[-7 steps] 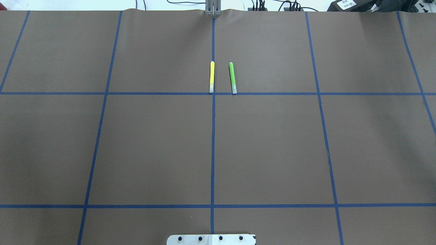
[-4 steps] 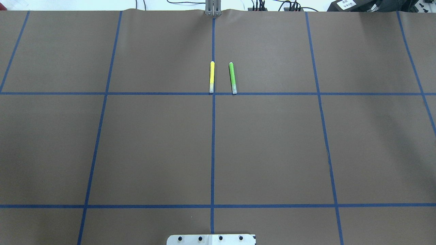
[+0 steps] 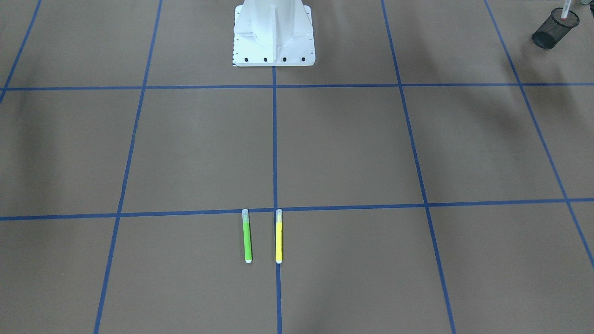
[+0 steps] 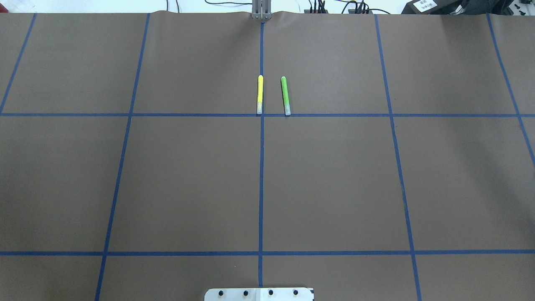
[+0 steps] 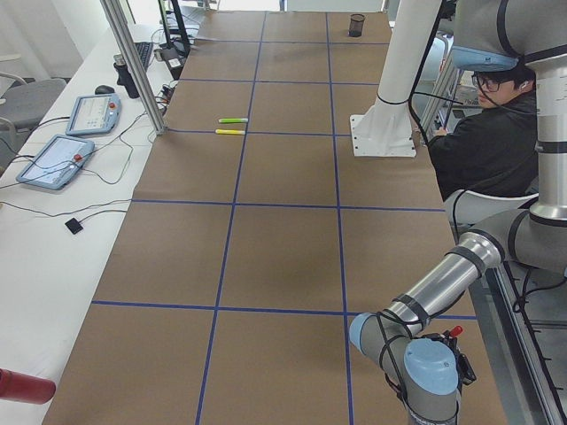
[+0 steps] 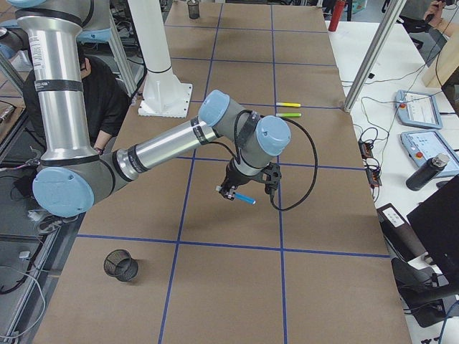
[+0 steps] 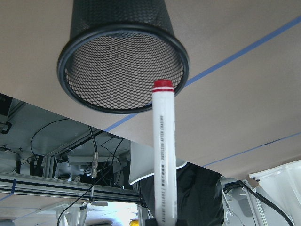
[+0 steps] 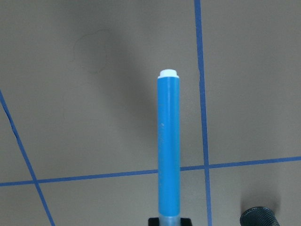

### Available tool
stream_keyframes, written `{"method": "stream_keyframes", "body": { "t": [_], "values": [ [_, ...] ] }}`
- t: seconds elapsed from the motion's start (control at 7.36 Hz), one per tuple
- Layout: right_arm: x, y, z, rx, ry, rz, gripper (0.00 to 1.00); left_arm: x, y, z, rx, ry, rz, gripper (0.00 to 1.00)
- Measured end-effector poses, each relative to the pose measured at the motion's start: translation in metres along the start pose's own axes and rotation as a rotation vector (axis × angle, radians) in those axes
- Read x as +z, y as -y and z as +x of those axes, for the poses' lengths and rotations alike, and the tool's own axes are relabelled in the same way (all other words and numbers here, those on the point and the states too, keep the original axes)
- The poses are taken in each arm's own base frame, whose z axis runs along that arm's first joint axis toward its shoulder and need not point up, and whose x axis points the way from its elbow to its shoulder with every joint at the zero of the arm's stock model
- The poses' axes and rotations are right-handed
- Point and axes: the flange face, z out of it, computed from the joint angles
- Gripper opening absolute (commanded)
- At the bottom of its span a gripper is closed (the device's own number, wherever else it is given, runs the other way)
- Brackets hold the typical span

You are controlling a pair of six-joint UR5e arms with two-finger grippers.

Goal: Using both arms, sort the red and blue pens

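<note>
Nothing has shifted overhead: your yellow marker [image 4: 260, 95] and green marker [image 4: 285, 96] lie as before. You'll see the left gripper [image 7: 162, 221] clamped on the red-capped pen [image 7: 164, 160] near a black mesh cup [image 7: 122, 28], and the right gripper [image 8: 169, 221] clamped on the blue pen [image 8: 169, 146] above the brown paper [image 8: 94, 117].

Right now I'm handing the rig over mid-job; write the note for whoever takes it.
Left gripper: shut on the red pen, red end by the rim of a black mesh cup, not released.
Right gripper: shut on the blue pen, in the air; second cup off to the side.
Done: both pens picked up.
To do: drop each in its cup. Green marker and yellow marker lie on the table.
</note>
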Motion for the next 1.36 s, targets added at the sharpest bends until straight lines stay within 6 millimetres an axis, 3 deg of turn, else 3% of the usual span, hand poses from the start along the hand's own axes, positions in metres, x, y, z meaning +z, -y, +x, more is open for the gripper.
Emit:
{"method": "stream_keyframes", "body": {
  "t": [0.54,0.68,0.82,1.36],
  "values": [
    [0.0,0.0,0.0,-0.001,0.0,0.001,0.0,0.008,0.004,-0.011,-0.023,-0.019,-0.009,0.0],
    [0.0,0.0,0.0,-0.001,0.0,0.001,0.0,0.008,0.005,-0.013,-0.026,-0.021,-0.009,0.22],
    [0.0,0.0,0.0,0.001,0.0,-0.001,0.0,0.008,0.006,-0.014,-0.023,-0.021,-0.006,0.99],
    [0.001,0.001,0.001,0.003,0.001,-0.003,0.0,0.005,0.007,-0.013,-0.018,-0.02,0.006,1.0]
  ]
}}
